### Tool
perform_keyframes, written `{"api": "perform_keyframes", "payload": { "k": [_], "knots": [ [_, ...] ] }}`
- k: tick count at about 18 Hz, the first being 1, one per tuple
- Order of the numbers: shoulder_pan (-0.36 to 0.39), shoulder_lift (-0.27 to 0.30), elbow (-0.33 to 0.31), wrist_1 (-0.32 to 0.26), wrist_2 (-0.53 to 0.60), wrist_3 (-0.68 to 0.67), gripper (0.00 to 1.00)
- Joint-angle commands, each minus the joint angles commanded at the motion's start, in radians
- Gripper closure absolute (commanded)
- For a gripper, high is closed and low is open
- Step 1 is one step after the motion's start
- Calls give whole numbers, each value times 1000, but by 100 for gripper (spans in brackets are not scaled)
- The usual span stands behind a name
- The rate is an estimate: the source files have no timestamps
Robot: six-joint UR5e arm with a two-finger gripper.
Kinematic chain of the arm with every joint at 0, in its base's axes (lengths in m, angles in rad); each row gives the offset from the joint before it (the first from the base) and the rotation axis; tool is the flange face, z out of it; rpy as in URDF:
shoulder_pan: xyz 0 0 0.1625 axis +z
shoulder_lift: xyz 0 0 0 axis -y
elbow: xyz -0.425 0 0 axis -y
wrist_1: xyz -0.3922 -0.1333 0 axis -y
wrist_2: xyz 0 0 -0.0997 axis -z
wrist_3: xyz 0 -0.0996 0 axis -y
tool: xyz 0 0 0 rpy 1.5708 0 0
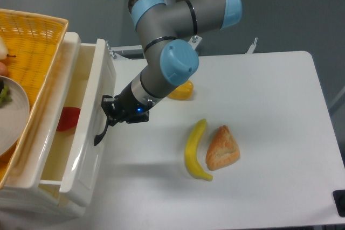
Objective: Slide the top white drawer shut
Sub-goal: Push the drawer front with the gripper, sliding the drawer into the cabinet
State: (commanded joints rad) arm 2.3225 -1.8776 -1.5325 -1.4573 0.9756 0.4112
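- one gripper (109, 112) of mine presses the top white drawer (89, 133) front with its black fingers; finger spacing unclear.
- banana (195, 149) lies to the right of it.

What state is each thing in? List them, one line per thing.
Top drawer: partly open, front panel pushed against by the arm.
Gripper: at the drawer's white front panel; open or shut cannot be told.
Red pepper: lying inside the drawer, partly hidden.
Yellow basket: on top of the cabinet, holding a plate.
Banana: lying on the table, touching the pastry.
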Motion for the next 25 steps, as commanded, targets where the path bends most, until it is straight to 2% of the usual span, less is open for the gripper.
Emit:
{"api": "perform_keyframes", "payload": {
  "k": [5, 16, 23, 25],
  "knots": [
    [-40, -6, 0, 3, 28, -26, 93],
    [-74, -6, 0, 3, 29, -43, 92],
    [-97, -9, 0, 29, 29, -69, 91],
    [-97, -12, 0, 31, 29, -68, 86]
  ]
}}
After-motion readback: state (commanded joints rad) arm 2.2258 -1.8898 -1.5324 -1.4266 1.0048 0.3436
